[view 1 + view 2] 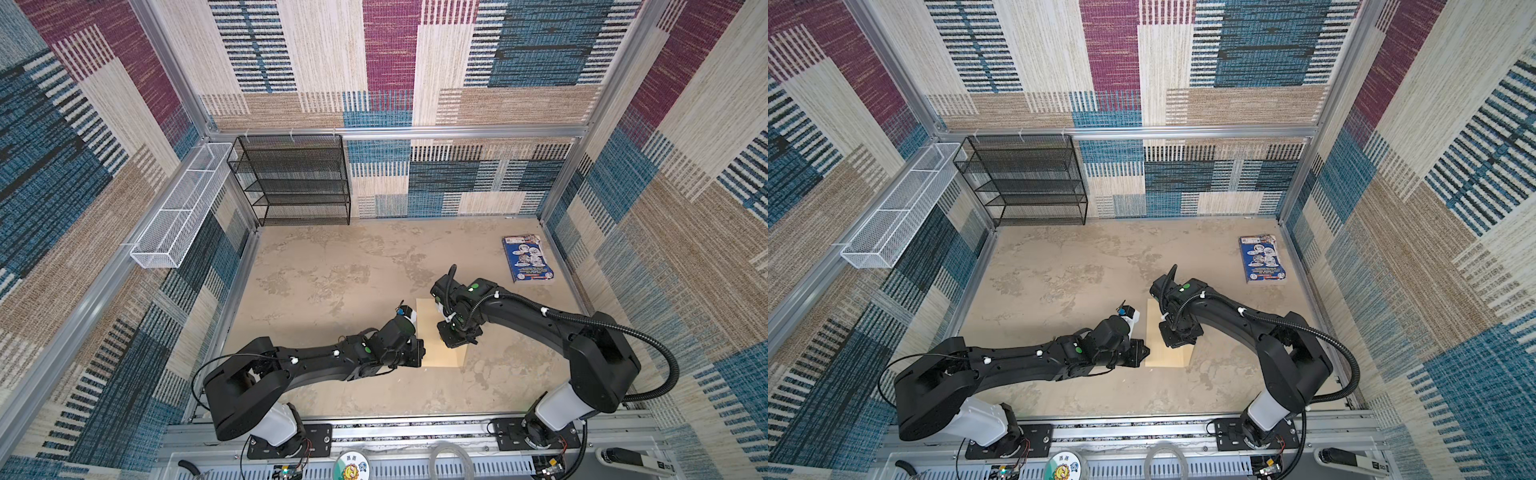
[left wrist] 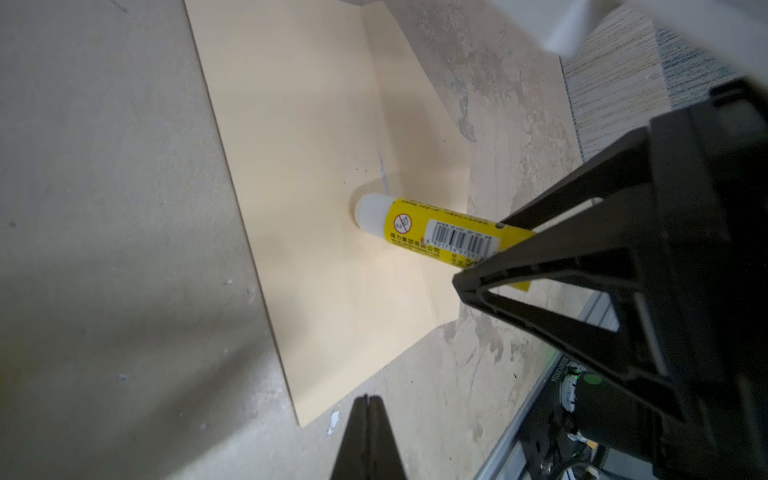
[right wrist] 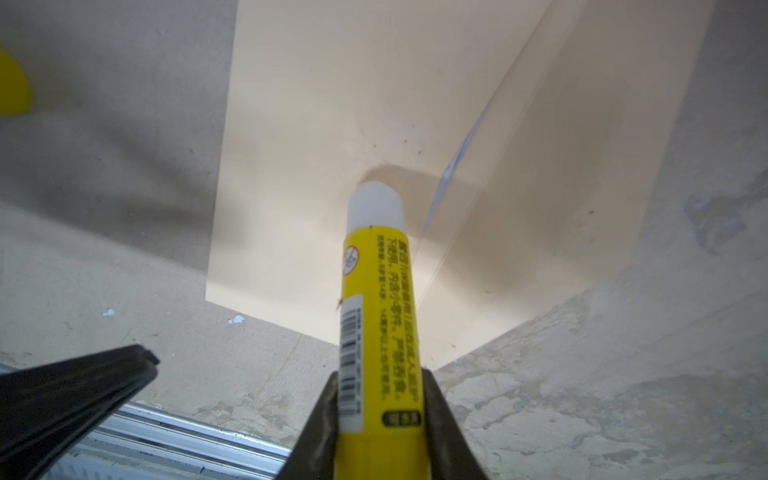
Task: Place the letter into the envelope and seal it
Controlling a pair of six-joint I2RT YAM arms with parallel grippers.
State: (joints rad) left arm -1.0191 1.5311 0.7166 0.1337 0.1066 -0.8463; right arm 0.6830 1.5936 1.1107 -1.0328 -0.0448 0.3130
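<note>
The right end effector clamps a glue stick, tip on the envelope (beside the flap crease), while the left end effector, pinched together and empty, hovers near its edge.

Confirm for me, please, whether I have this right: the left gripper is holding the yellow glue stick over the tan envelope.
Not quite. It is the right gripper that holds the glue stick over the envelope, as the right wrist view shows. The left gripper is shut and empty beside it.
</note>
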